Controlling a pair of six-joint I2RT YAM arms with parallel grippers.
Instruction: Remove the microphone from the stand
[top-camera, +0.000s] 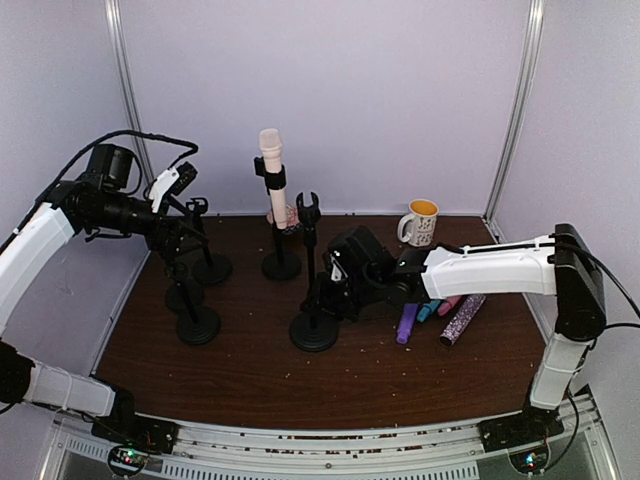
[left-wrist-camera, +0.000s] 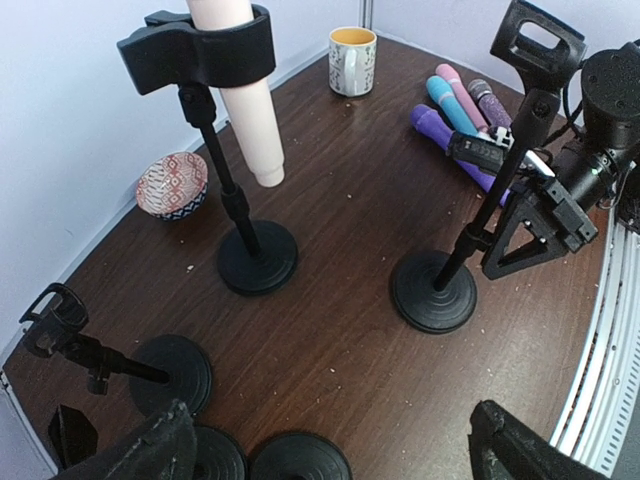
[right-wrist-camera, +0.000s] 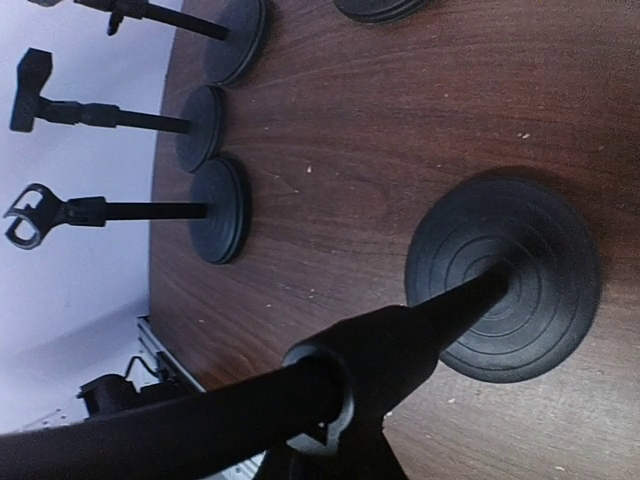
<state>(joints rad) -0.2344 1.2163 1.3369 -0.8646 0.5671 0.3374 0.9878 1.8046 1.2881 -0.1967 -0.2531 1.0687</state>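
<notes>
Pale pink and upright in its clip: found the microphone (top-camera: 271, 165) on the stand (top-camera: 281, 264) near the centre of the table's (top-camera: 250, 385) back edge, untouched by either arm. Judged the task at its approach step, with no hold on the microphone yet.

Noted the right gripper (top-camera: 322, 292) low over the table's middle, fingers pressed together and apparently pinching the pole of an empty stand (top-camera: 314, 332) nearer the front edge, well apart from the microphone. Noted the right arm stretched leftward from the right edge, forearm about level.

Found the left gripper (left-wrist-camera: 332, 420) raised above the cluster of empty stands (top-camera: 196, 300) at the left edge, fingers spread wide, holding nothing, facing across the table toward the microphone.

Judged the next move: bring an open gripper to the microphone body above the clip, close on it, then lift upward out of the clip, with the base steadied against tipping.
</notes>
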